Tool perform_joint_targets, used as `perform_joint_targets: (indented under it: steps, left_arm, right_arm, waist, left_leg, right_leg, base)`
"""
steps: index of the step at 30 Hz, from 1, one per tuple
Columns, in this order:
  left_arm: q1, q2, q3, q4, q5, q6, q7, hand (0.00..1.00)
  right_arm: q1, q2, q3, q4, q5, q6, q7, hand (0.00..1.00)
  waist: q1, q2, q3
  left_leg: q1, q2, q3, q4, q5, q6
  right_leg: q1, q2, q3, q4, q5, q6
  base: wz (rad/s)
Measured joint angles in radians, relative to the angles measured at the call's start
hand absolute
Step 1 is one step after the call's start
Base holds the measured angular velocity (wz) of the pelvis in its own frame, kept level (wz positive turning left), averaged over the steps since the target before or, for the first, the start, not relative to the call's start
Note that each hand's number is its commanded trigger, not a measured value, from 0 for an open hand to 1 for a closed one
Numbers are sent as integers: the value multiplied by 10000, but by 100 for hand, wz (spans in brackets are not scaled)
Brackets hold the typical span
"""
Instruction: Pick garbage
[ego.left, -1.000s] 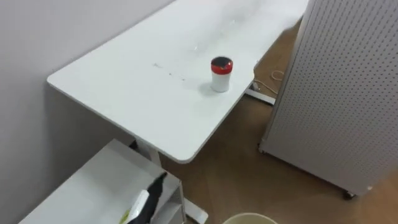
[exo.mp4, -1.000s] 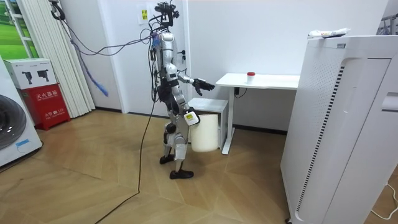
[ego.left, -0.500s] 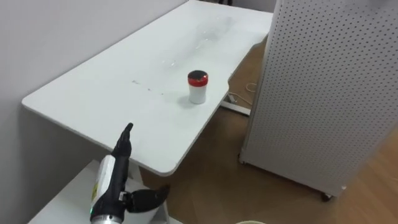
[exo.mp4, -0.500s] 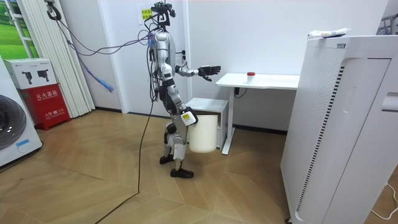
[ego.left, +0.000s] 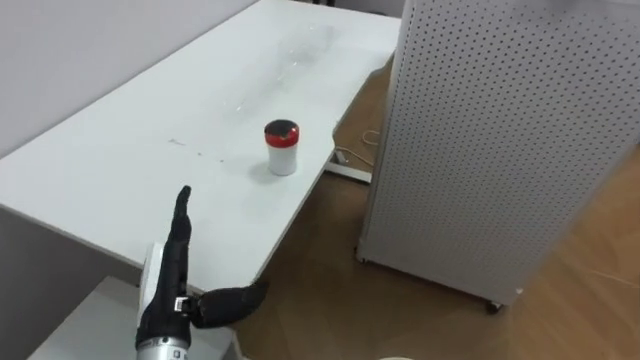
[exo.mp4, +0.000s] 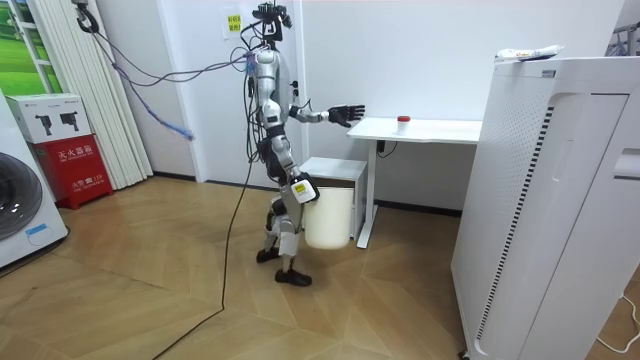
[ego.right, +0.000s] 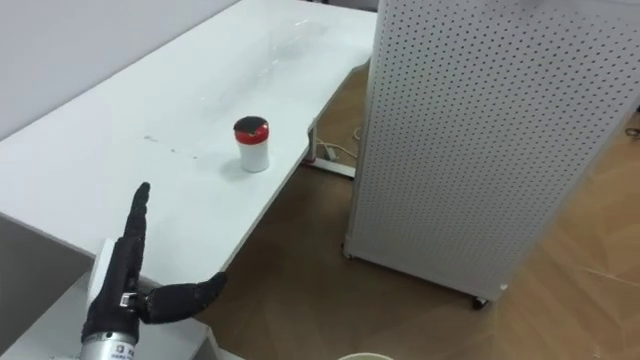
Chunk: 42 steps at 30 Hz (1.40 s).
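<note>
Left hand (ego.left: 167, 285) low left, over table's (ego.left: 110, 165) near edge: fingers straight and together, thumb splayed, holding nothing. Red-lidded white can (ego.left: 281, 148) upright farther off, well apart from hand, close to table's right edge. Risk: flat-handed reach could nudge can off that edge, toward perforated panel (ego.left: 500, 130). Room view adds right hand (exo.mp4: 303, 188) down beside white bin (exo.mp4: 330, 218); its fingers unreadable.

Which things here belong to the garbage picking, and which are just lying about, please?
Job: small white cup with red lid; left hand, fingers straight; white round bin.
Lying about: white table; white perforated cabinet; red cardboard box.
</note>
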<state>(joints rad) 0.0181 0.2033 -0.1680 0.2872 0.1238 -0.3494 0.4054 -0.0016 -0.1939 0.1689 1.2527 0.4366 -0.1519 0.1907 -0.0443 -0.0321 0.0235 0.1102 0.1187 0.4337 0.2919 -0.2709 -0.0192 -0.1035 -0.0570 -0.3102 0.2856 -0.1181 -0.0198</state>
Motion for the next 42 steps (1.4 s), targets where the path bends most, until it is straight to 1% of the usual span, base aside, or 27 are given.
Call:
perform_joint_targets:
  steps: [2,3,4,5,6,7,9,10,11,12,13,14,16,17,21,24,26,30,31,34,36,37,38,39,40,41,42]
  left_arm:
    - [14,-1,278,2,-28,9,-1,0]
    - [22,4,302,1,-51,12,21,0]
    - [-5,10,335,-9,-60,11,48,0]
    - [26,3,340,-8,-102,10,45,0]
    - [105,1,335,-8,-145,8,44,0]
    - [104,3,326,-10,-149,4,44,0]
    - [123,3,337,18,-192,2,58,0]
    - [151,5,354,18,-273,2,94,0]
    - [160,-19,384,12,-303,-9,185,0]
    - [174,-92,471,11,-301,-14,224,0]
    - [207,-122,505,11,-308,-14,250,0]
    - [339,-142,564,7,-312,-15,329,0]
    - [394,-91,633,3,-338,-16,496,0]
    - [398,-84,680,3,-343,-15,560,0]
    - [393,-70,703,-48,-317,-17,629,0]
    - [397,-53,726,-80,-294,-17,577,0]
    - [396,-18,817,-226,-343,-17,469,0]
    - [389,-17,877,-239,-404,-17,263,0]
    - [385,-14,877,-250,-427,-17,153,0]
    - [387,-22,883,-275,-145,-17,150,0]
    - [366,-16,884,-275,-78,-23,189,0]
    - [347,-17,883,-275,-29,-25,222,0]
    - [336,-17,880,-328,-17,-38,241,0]
    - [332,-13,881,-343,-17,-58,255,0]
    - [297,-5,887,-345,2,-70,310,0]
    - [311,-32,889,-340,26,-69,484,0]
    - [301,-56,911,-346,25,-70,568,0]
  right_arm:
    - [-24,24,73,-29,-107,11,85,100]
    - [-19,22,79,-34,-133,18,97,100]
    - [-17,11,81,-98,-149,20,99,100]
    - [3,11,78,-101,-149,56,88,100]
    - [31,-10,73,-84,-113,158,45,100]
    - [34,-26,68,-78,-71,204,2,100]
    - [39,-41,58,-25,-72,278,-140,100]
    - [53,-35,71,-25,-65,323,-214,100]
    - [59,-44,40,-25,-55,350,-291,100]
    - [57,-95,26,-23,-80,358,-328,100]
    - [64,-110,18,-12,-133,361,-359,100]
    - [105,-141,8,1,-238,374,-383,100]
    - [109,-141,11,-7,-375,373,-459,100]
    - [130,-134,4,-15,-456,373,-471,100]
    - [179,-155,24,-102,-500,367,-513,100]
    - [197,-146,33,-119,-581,359,-513,100]
    - [264,-132,34,-251,-706,359,-495,100]
    - [269,-84,41,-456,-846,364,-499,100]
    - [266,-79,61,-548,-908,367,-503,100]
    - [247,-108,54,-572,-1080,366,-497,100]
    - [223,-101,62,-571,-1044,366,-536,100]
    - [222,-87,65,-571,-1044,374,-583,100]
    - [235,-73,81,-565,-1034,387,-613,100]
    - [254,-70,103,-562,-1031,395,-612,100]
    - [256,-70,150,-553,-1037,396,-592,100]
    - [200,-76,149,-558,-1071,396,-559,100]
    - [125,-79,154,-558,-1069,391,-558,100]
  waist:
    - [197,-123,-14]
    - [224,-129,-16]
    - [204,-83,4]
    - [248,-86,15]
    - [239,-75,-41]
    - [243,-82,-37]
    - [279,-57,-38]
    - [371,-34,-35]
    - [520,-3,-54]
    - [577,56,-66]
    - [601,90,-81]
    - [733,182,-213]
    - [749,214,-216]
    - [655,188,-218]
    - [698,165,-206]
    - [720,124,-180]
    - [722,36,-127]
    - [729,-8,-106]
    - [767,-51,-84]
    - [815,-114,-128]
    - [877,-70,-160]
    - [951,-67,-170]
    - [1061,-80,-168]
    - [1069,-71,-165]
    - [1042,0,-137]
    - [1065,215,-116]
    - [1092,210,-142]
  left_leg:
    - [-221,364,-21,1386,-67,-109]
    - [-390,494,-109,1936,-67,-110]
    - [-915,747,-551,3346,22,-123]
    - [-1419,896,-1129,4367,176,-125]
    - [-1804,809,-1618,4343,-72,-78]
    - [-2002,749,-1742,4283,-186,-69]
    - [-2712,571,-2061,3908,-229,-107]
    - [-3149,382,-2305,3437,-143,-193]
    - [-3464,224,-2469,2662,58,-275]
    - [-3618,69,-2549,1736,579,-187]
    - [-3652,31,-2604,1543,884,-154]
    - [-3537,-127,-2824,1358,1235,-91]
    - [-3313,-421,-3042,1211,1622,164]
    - [-3245,-518,-3046,1131,1632,228]
    - [-3226,-699,-3063,1186,1498,315]
    - [-3228,-874,-3293,1186,1373,290]
    - [-3234,-1003,-3372,1187,1306,312]
    - [-3240,-1191,-3468,1265,1113,364]
    - [-3241,-1323,-3466,1345,1071,411]
    - [-3149,-1563,-3424,1537,653,533]
    - [-3053,-1668,-3401,1687,338,686]
    - [-3029,-1671,-3375,1761,261,716]
    - [-2915,-1682,-3397,1829,165,768]
    - [-2860,-1676,-3480,1843,120,792]
    - [-2765,-1665,-3785,1812,54,822]
    - [-2729,-1666,-4320,1724,59,808]
    - [-2734,-1664,-4546,1670,86,784]
  right_leg:
    - [155,45,-488,247,-241,-334]
    - [207,74,-478,275,-301,-411]
    - [279,154,-304,330,-459,-543]
    - [331,263,-42,527,-649,-642]
    - [354,339,138,698,-807,-722]
    - [355,345,229,790,-886,-748]
    - [470,426,483,831,-1002,-811]
    - [552,476,663,840,-1067,-835]
    - [530,500,908,991,-1175,-808]
    - [480,539,1128,1140,-1313,-749]
    - [508,555,1248,1180,-1380,-701]
    - [542,591,1416,1212,-1469,-590]
    - [646,540,1425,1217,-1583,-461]
    - [729,409,1401,1134,-1642,-388]
    - [790,206,1377,1049,-1783,-305]
    - [893,110,1349,921,-1915,-253]
    - [948,-19,1204,926,-2056,-203]
    - [1040,-187,1047,991,-2280,-109]
    - [1031,-316,1033,1158,-2422,-52]
    - [988,-646,988,1855,-2816,167]
    - [699,-958,835,3153,-2836,281]
    - [569,-1005,861,3485,-2799,342]
    - [466,-1054,835,3911,-2668,560]
    - [422,-1059,761,4022,-2578,683]
    - [324,-1043,730,4293,-2349,741]
    - [225,-840,851,3960,-2500,789]
    - [99,-737,904,3541,-2563,758]
  base:
    - [-74]
    - [-75]
    - [-59]
    - [-58]
    - [-46]
    - [-46]
    - [-50]
    - [-61]
    - [-72]
    - [-61]
    - [-62]
    - [-49]
    - [-31]
    - [0]
    - [5]
    - [12]
    - [19]
    - [14]
    - [13]
    - [11]
    - [10]
    - [6]
    - [0]
    - [11]
    - [17]
    - [10]
    - [0]
